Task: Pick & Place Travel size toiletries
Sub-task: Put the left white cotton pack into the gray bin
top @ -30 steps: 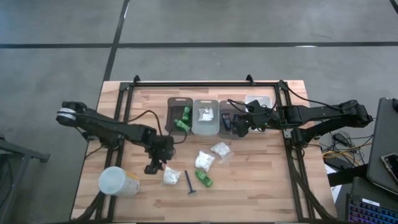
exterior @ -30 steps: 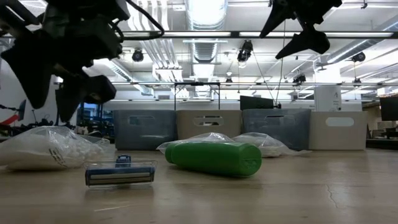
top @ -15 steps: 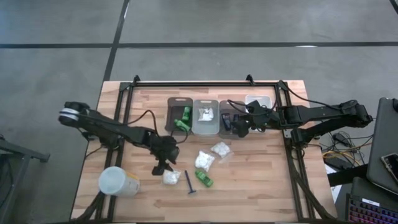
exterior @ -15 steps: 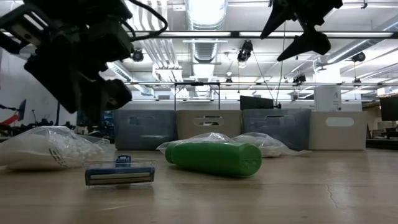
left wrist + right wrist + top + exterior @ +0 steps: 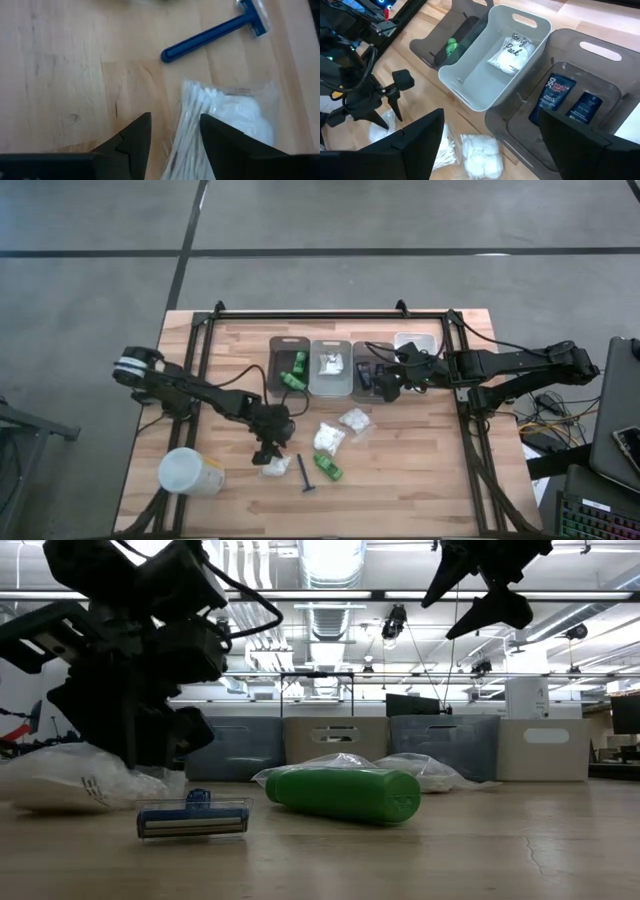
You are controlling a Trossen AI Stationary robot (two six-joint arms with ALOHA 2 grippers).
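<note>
My left gripper (image 5: 268, 457) is open and low over a white packet of cotton swabs (image 5: 220, 117) lying flat near the table's front left, its fingers either side of the packet's near edge. Beside the packet lie a blue razor (image 5: 303, 473) and a green bottle (image 5: 328, 469), and two more white packets (image 5: 328, 437) (image 5: 354, 420) lie farther back. In the low view the left gripper (image 5: 150, 745) stands behind the swab packet (image 5: 55, 780), with the razor (image 5: 192, 820) nearest the camera. My right gripper (image 5: 388, 385) hangs open above the bin with black tubes (image 5: 557, 95), holding nothing. My left gripper comes at the swab packet's near end (image 5: 182, 132) slanting down from the table's left, one finger (image 5: 135, 137) beside the packet and the other (image 5: 220, 145) over it. Whether either finger touches the packet, I cannot tell. The packet lies flat on the table.
Several bins stand in a row at the back: a dark one (image 5: 276, 370) with green bottles, a light grey one (image 5: 316, 378) with a white packet, a dark one (image 5: 358, 372) with black tubes, a white one (image 5: 415, 340). A large white cylinder (image 5: 188, 472) lies at the front left.
My left gripper has come down and toward the table's right and near edge, tipping more steeply downward, from beside the swab packet to right over its near end. The packet, razor and bottle have stayed where they were.
</note>
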